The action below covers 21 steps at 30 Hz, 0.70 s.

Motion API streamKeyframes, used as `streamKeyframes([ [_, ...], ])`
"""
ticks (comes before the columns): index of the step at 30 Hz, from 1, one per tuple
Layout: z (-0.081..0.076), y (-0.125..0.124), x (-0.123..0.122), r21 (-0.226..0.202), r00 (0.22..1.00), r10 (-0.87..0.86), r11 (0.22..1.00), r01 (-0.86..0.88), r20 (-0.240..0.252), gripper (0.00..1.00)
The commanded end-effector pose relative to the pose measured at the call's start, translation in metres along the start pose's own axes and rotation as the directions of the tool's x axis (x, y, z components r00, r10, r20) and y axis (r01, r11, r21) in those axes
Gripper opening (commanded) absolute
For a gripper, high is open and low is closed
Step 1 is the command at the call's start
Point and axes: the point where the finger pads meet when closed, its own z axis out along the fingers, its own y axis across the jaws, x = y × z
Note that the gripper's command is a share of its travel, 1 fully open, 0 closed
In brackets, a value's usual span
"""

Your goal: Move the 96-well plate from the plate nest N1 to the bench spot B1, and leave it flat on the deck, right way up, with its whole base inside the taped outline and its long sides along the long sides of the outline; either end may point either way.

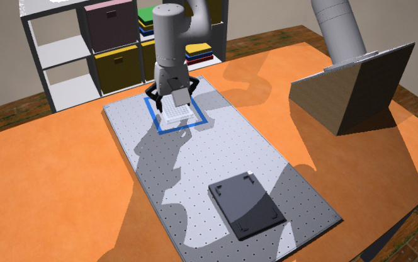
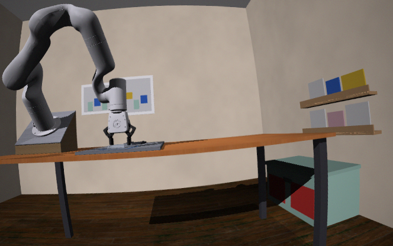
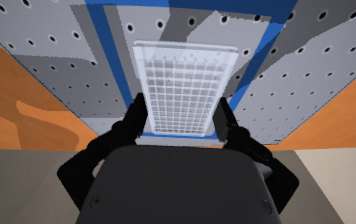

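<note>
On the gray deck (image 1: pixel 220 151) we are pinching the plate (image 1: pixel 176 111) by its long sides with our gripper (image 3: pixel 182 114), holding it inside the blue outline (image 1: pixel 180 127), so next we are letting go gently and lifting straight up.

In the top view, the grey wrist housing (image 1: pixel 171 80) hides the far end of the clear gridded 96-well plate (image 1: pixel 176 111) and part of the blue taped outline (image 1: pixel 201 118). From the exterior view, the plate is too thin to make out under the black fingers (image 2: pixel 110 139). The wrist view's lower edge cuts off the dark gripper body (image 3: pixel 177 187), and whether the plate's base touches the grey perforated deck (image 3: pixel 310 80) cannot be told.
</note>
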Motion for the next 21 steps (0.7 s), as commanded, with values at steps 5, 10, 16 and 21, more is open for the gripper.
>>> streamKeyframes([
  [5,0.0002,0.0007,0.0000,-0.001,1.000,0.000,1.000,0.000,0.000,0.00],
  [10,0.0014,0.0007,0.0000,-0.001,1.000,0.000,1.000,0.000,0.000,1.00],
  [16,0.0013,0.0007,0.0000,-0.001,1.000,0.000,1.000,0.000,0.000,1.00],
  [21,0.0013,0.0007,0.0000,-0.001,1.000,0.000,1.000,0.000,0.000,1.00],
])
